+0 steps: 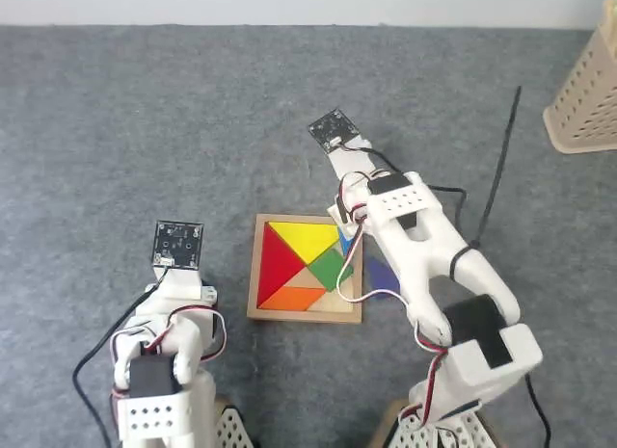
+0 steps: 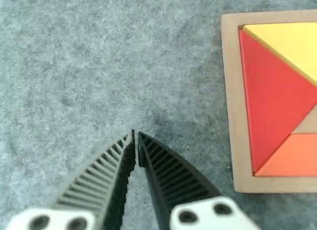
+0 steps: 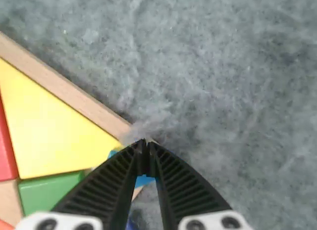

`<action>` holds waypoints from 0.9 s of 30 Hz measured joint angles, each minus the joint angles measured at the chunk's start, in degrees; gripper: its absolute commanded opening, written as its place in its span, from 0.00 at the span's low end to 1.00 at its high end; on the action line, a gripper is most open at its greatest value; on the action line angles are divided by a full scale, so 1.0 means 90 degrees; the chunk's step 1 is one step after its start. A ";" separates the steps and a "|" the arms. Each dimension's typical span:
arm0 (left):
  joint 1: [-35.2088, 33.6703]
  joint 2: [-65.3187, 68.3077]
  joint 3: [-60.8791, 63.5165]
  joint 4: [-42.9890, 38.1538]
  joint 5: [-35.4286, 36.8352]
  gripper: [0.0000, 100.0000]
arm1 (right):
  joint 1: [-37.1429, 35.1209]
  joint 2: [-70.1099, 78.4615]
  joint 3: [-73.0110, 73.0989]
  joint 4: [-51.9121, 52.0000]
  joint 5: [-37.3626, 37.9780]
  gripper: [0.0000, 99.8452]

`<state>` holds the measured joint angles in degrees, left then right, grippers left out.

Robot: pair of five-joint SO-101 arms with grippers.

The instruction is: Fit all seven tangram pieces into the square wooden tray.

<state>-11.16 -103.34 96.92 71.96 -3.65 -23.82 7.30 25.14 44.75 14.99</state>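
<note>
High view: square wooden tray (image 1: 304, 316) mid-table, some bare wood showing; purple piece (image 1: 382, 276) lies outside its rim, by the right arm.

Left wrist view: left gripper (image 2: 134, 136) clenched, empty, over carpet beside the tray.

Right wrist view: right gripper (image 3: 143, 143) pressed closed above a blue piece (image 3: 143, 181) at the tray corner.

Risk: if you nudge with closed tips, the blue piece may ride onto the rim or shove the yellow triangle (image 3: 49, 126).

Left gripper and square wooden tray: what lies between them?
Only bare grey carpet, seen in the left wrist view, between the left gripper and the square wooden tray.
</note>
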 measured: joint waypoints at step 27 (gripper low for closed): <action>0.0000 0.0000 0.0000 0.0000 0.0000 0.01 | -0.0625 -0.0332 -0.0010 0.0674 0.0098 0.01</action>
<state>-11.16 -103.34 96.92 71.96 -3.65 -29.45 4.31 25.05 50.81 15.87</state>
